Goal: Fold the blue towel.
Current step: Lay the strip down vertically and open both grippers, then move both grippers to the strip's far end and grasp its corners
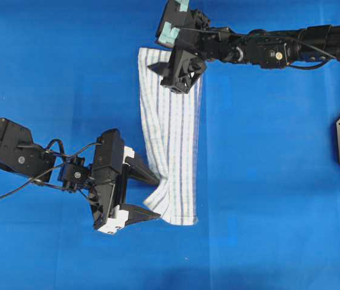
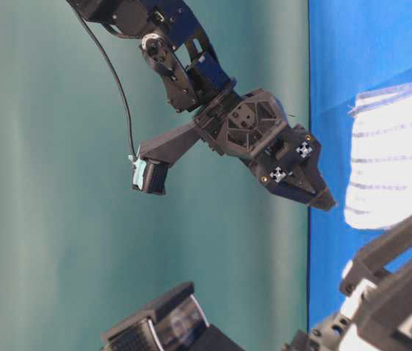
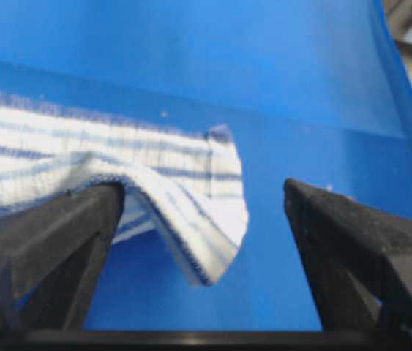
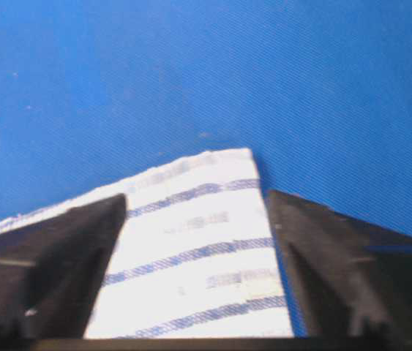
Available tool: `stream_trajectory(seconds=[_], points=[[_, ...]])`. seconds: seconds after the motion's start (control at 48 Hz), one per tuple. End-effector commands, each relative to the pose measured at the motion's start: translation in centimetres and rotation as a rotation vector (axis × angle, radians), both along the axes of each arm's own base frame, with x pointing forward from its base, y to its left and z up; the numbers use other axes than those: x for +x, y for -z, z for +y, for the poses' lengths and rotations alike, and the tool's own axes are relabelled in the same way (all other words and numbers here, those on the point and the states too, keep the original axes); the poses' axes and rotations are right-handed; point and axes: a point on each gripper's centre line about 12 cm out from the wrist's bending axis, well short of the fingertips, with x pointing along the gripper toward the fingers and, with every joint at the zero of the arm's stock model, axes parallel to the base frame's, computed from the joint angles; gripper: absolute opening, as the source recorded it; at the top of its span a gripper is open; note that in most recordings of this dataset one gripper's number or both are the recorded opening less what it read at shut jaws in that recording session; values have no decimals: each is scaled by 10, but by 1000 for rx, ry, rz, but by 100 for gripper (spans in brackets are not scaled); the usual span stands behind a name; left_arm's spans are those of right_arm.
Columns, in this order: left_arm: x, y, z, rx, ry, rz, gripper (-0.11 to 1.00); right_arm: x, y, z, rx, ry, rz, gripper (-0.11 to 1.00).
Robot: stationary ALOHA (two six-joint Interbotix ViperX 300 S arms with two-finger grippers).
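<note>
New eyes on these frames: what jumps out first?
The striped blue towel, folded into a long narrow strip, lies mid-table on the blue table cover. The left gripper sits open at its rumpled near corner; the right gripper hangs open over the far end, with no cloth held.

Left arm [image 1: 12,154]: black angular links, joined by thin black cables that loop loose.
Left gripper [image 1: 148,196]: black pointed fingers, white plastic blocks at the base.
Right arm [image 1: 278,48]: black, with small round screws and a black cable.
Right gripper [image 1: 179,72]: black ribbed body, pale teal tape on its camera mount; small black-and-white checker marks.
</note>
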Motion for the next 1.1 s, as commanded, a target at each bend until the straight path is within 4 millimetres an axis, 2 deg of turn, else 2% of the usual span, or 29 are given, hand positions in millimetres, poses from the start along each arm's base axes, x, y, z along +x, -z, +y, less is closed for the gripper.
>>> stream_trajectory(seconds=[0.0, 0.062, 0.187, 0.292, 0.437, 0.542, 0.604, 0.812, 0.958, 1.083], points=[[-2, -20, -1, -11, 4, -26, 90, 3, -16, 1, -29, -12, -35, 90], [-8, -28, -4, -10, 15, -15, 89, 2, -21, 0, -37, -13, -43, 96], [-24, -46, -10, -10, 44, 1, 89, -3, -36, 3, -58, -24, -67, 90], [-37, -62, -11, -11, 58, 8, 89, -11, -50, 6, -75, -31, -89, 91], [-51, -80, -7, -12, 64, -8, 89, -31, -68, 12, -83, -31, -117, 91], [-54, -89, 1, -1, 56, -32, 89, -47, -74, 18, -82, -25, -127, 91], [-53, -91, 9, 13, 38, -40, 89, -56, -75, 20, -82, -19, -131, 91], [-44, -90, 60, 122, -65, -42, 89, -85, -72, 27, -83, 14, -141, 91], [-40, -93, 99, 210, -141, -49, 88, -95, -71, 29, -78, 26, -142, 91], [-39, -95, 119, 256, -181, -51, 88, -99, -69, 32, -75, 23, -139, 91]])
